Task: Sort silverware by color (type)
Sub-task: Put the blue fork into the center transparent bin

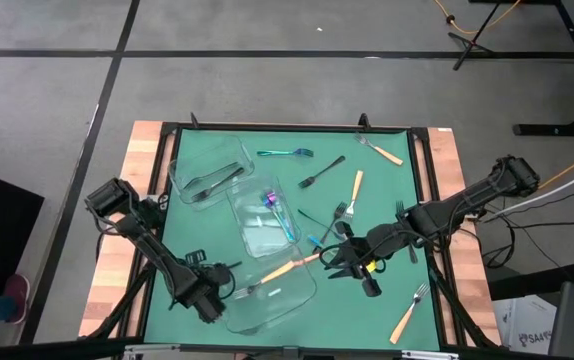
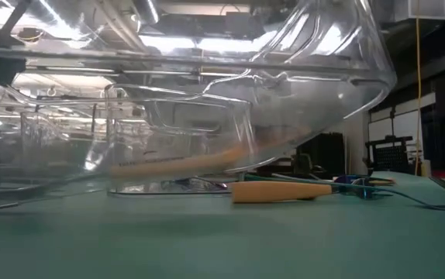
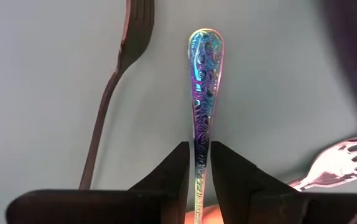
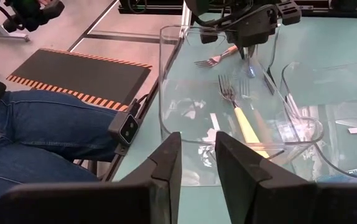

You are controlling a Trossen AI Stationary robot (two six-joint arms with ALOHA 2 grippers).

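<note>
My left gripper (image 1: 217,285) hovers at the left end of the near clear container (image 1: 292,305), shut on an iridescent utensil (image 3: 204,81). It also shows in the right wrist view, pointing down (image 4: 248,38). My right gripper (image 1: 332,258) is at that container's right end, fingers (image 4: 198,140) a narrow gap apart with nothing between them. An orange-handled fork (image 1: 287,268) lies in the near container, handle end toward my right gripper. The far-left container (image 1: 207,172) holds black pieces and the middle one (image 1: 264,222) holds iridescent ones. My left gripper pinches the iridescent utensil between its two fingers on the patterned handle (image 3: 201,152), some way back from its rounded free end (image 3: 206,37). The fingers come from above and lie along the utensil. The handle end sticks out past the fingertips, over the green table.
Loose silverware lies across the mat's far and right parts: an iridescent piece (image 1: 285,153), black forks (image 1: 322,172) (image 1: 337,215), orange-handled forks (image 1: 382,150) (image 1: 354,190) (image 1: 407,315). A black fork (image 3: 113,93) and silver tines (image 3: 343,163) lie under my left gripper. A seated person's legs (image 4: 48,134) are beside the table.
</note>
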